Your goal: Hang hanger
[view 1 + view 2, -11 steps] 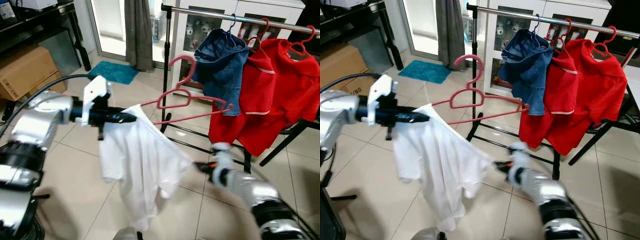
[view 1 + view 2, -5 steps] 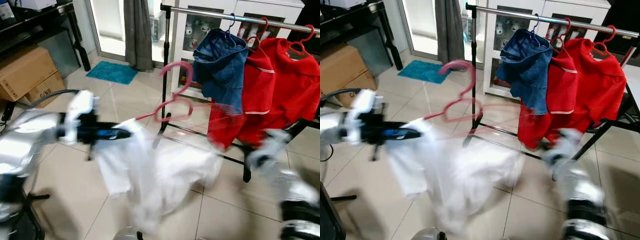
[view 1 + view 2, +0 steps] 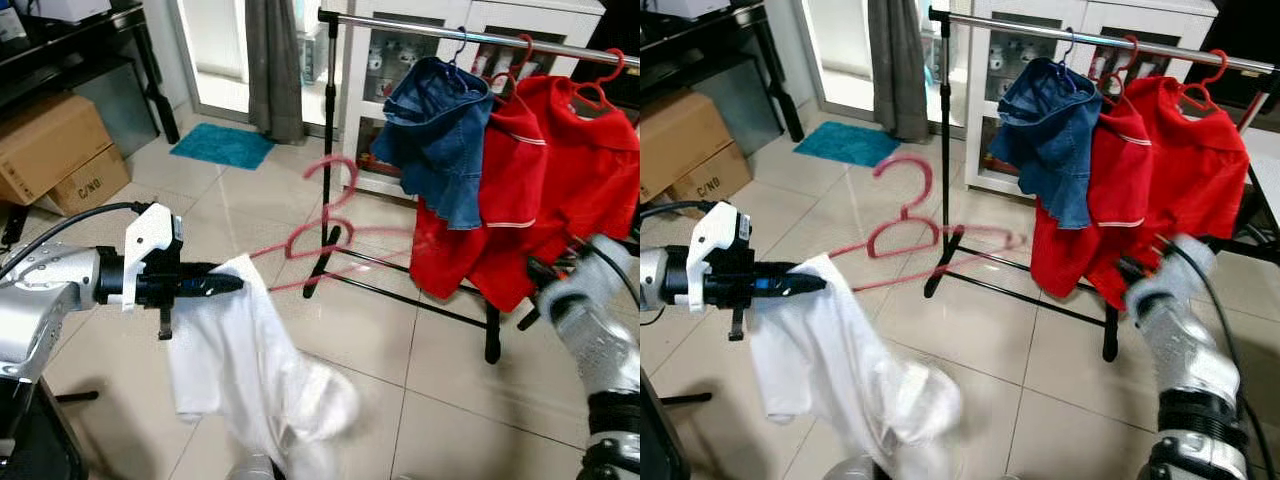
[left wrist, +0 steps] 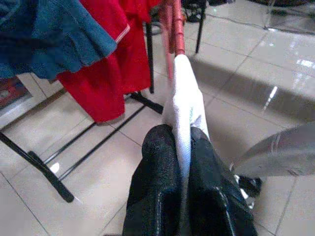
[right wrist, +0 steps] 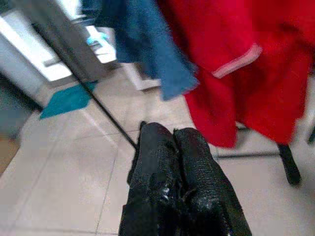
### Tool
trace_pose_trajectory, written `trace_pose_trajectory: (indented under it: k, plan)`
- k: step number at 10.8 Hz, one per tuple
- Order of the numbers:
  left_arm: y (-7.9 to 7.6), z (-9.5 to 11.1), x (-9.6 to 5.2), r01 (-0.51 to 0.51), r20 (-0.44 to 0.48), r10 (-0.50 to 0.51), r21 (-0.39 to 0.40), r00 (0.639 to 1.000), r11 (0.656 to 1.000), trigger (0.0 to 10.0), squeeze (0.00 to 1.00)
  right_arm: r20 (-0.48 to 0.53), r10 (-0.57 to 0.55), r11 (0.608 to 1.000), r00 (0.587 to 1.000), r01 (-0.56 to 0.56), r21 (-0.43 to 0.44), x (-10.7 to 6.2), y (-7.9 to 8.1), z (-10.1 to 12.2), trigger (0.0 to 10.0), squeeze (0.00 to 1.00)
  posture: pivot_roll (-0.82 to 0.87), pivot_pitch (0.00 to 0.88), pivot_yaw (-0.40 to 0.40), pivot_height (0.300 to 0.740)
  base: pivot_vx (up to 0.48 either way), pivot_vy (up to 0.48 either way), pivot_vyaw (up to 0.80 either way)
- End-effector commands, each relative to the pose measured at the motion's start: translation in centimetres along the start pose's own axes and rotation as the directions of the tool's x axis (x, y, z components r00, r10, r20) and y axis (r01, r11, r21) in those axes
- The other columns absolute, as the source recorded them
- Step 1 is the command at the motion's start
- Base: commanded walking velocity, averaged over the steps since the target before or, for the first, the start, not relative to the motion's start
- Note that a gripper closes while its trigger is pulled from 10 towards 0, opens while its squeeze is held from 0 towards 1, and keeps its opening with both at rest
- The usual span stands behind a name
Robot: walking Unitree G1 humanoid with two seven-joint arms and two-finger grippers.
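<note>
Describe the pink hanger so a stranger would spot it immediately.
Start at the clothes rack holding red and blue garments. In front of it, the left gripper pinches a white shirt; the pink hanger juts from it. Unlike the rack's hangers, it hangs on no rail.

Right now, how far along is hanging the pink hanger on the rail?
Done: the white shirt is on only one end of the pink hanger. In hand: the left gripper has its fingers shut on the shirt beside the hanger's end. Left: the hook is below the rail, unhung. The right gripper is shut and empty near the red shirts.
</note>
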State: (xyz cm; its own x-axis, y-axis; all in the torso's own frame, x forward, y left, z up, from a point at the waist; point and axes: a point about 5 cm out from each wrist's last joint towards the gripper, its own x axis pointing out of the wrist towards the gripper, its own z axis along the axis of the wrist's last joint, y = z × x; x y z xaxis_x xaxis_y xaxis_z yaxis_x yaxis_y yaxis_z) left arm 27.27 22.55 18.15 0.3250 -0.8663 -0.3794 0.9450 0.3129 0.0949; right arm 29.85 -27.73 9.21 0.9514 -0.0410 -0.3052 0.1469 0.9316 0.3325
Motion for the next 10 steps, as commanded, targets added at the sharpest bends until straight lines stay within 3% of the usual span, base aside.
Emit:
trace_pose_trajectory:
  k: [1, 2, 3, 4, 5, 7, 8, 10]
  plan:
    - [0.3, 1.4, 0.0, -0.021, 0.047, 0.019, 0.044, 0.999, 0.999, 0.0, 0.0, -0.023, 0.096, 0.99, 0.995, -0.098, -0.099, -0.3, 1.5, -0.5, 10.0, 0.0, 0.04, 0.0, 0.003, 0.723, 0.0, 0.0, 0.0]
    - [0.6, 1.8, 0.4, -0.034, 0.057, 0.031, 0.056, 0.998, 0.998, 0.0, 0.0, -0.085, 0.213, 0.956, 0.973, -0.226, -0.186, -1.2, 2.7, -1.6, 10.0, 1.0, 0.05, 0.0, 0.001, 0.723, 0.0, 0.0, 0.0]
    - [1.0, 1.9, 0.4, -0.05, 0.053, 0.046, 0.066, 0.998, 0.997, 0.0, 0.0, -0.113, 0.255, 0.94, 0.96, -0.274, -0.205, -1.8, 3.2, -2.1, 10.0, 1.0, 0.05, 0.0, 0.005, 0.723, 0.0, 0.0, 0.0]
    - [2.1, 2.7, 0.5, -0.093, 0.074, 0.087, 0.078, 0.993, 0.993, 0.0, 0.0, -0.223, 0.42, 0.831, 0.88, -0.471, -0.296, -3.9, 4.6, -3.4, 10.0, 1.0, 0.04, 0.0, 0.021, 0.723, 0.0, 0.0, 0.0]
    - [2.5, 3.1, 0.6, -0.098, 0.085, 0.091, 0.08, 0.992, 0.992, 0.0, 0.0, -0.258, 0.499, 0.768, 0.827, -0.561, -0.309, -4.9, 5.5, -3.7, 10.0, 1.0, 0.04, 0.0, 0.027, 0.723, 0.0, 0.0, 0.0]
    - [2.9, 4.3, 0.9, -0.048, 0.132, 0.038, 0.074, 0.991, 0.996, 0.0, 0.0, -0.268, 0.716, 0.571, 0.644, -0.762, -0.306, -7.5, 9.6, -3.4, 10.0, 1.0, 0.03, 0.0, 0.037, 0.723, 0.0, 0.0, 0.0]
    - [2.9, 4.8, 1.1, 0.017, 0.142, -0.026, 0.064, 0.989, 0.998, 0.0, 0.0, -0.199, 0.777, 0.519, 0.597, -0.787, -0.332, -7.7, 12.4, -2.8, 10.0, 1.0, 0.04, 0.0, 0.036, 0.723, 0.0, 0.0, 0.0]
    - [3.0, 5.2, 1.1, 0.077, 0.174, -0.082, 0.036, 0.981, 0.996, 0.0, 0.0, -0.095, 0.821, 0.492, 0.563, -0.783, -0.381, -7.7, 15.8, -1.8, 10.0, 1.0, 0.04, 0.0, 0.034, 0.723, 0.0, 0.0, 0.0]
